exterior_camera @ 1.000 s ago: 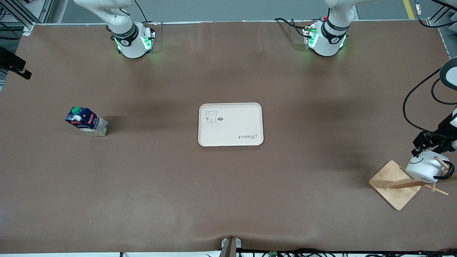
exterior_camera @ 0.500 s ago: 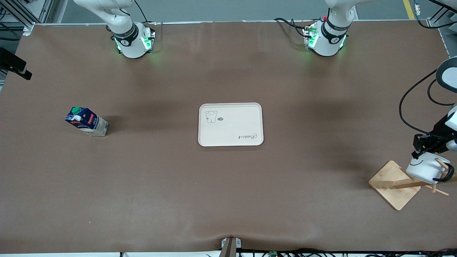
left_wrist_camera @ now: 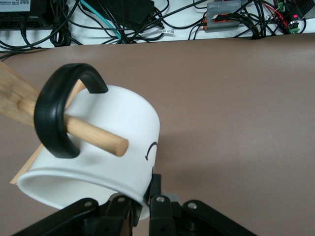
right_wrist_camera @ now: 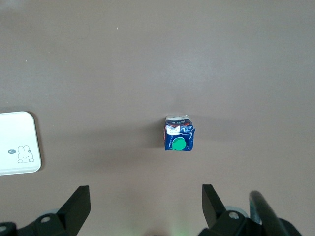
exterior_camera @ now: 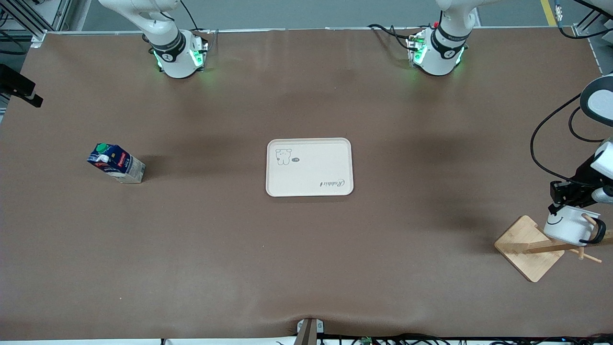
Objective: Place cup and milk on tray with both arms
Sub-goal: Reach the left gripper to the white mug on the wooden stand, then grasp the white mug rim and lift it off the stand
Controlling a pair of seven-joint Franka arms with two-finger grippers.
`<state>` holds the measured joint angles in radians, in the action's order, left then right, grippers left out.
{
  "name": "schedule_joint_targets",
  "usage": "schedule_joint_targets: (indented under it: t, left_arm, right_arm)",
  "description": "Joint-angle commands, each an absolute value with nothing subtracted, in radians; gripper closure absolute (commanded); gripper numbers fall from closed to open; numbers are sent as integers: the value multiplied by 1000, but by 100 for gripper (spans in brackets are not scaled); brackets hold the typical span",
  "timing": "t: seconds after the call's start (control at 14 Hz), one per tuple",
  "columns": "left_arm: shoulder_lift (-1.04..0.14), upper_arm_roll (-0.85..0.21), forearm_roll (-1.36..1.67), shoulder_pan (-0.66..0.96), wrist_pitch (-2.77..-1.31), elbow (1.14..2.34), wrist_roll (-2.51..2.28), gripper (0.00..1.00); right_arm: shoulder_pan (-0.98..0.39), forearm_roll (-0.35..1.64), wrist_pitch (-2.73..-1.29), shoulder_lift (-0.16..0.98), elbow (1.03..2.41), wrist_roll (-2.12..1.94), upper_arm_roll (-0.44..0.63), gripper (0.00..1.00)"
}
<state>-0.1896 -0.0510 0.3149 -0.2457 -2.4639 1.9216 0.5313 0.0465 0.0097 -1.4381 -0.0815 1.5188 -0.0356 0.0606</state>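
Note:
The cup [exterior_camera: 569, 226] hangs by its black handle [left_wrist_camera: 58, 115] on a peg of a wooden rack [exterior_camera: 527, 247] at the left arm's end of the table. My left gripper [exterior_camera: 566, 195] is shut on the cup's rim; in the left wrist view the gripper [left_wrist_camera: 146, 202] pinches the cup [left_wrist_camera: 106, 147] with the peg [left_wrist_camera: 93, 135] still through the handle. The milk [exterior_camera: 115, 163] stands at the right arm's end. The tray [exterior_camera: 309, 167] lies mid-table, empty. My right gripper [right_wrist_camera: 145, 206] is open, high over the table beside the milk [right_wrist_camera: 178, 134]; it shows at the left edge of the front view.
The rack's square wooden base and slanted post stand near the table's edge at the left arm's end. Cables and boxes [left_wrist_camera: 123, 19] lie off the table's edge past the rack. A corner of the tray [right_wrist_camera: 17, 143] shows in the right wrist view.
My left gripper has shifted a little toward the tray with the cup, which has slid along the peg and turned more upright. The milk and tray have not moved.

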Motion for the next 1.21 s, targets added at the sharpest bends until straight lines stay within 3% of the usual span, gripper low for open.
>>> schedule_joint_targets:
  t: [0.0, 0.71, 1.14]
  left_arm:
    - [-150, -77, 334, -247, -2433, 1927, 552, 100]
    - [-43, -103, 319, -247, -2194, 1924, 467, 100]
    - [-46, -204, 229, -245, -2161, 1914, 231, 100]
  right_arm:
    - [60, 21, -1431, -83, 1514, -35, 54, 0]
    - [57, 21, -1431, -72, 1516, -35, 54, 0]
    - [61, 20, -1414, -49, 1516, -37, 54, 0]
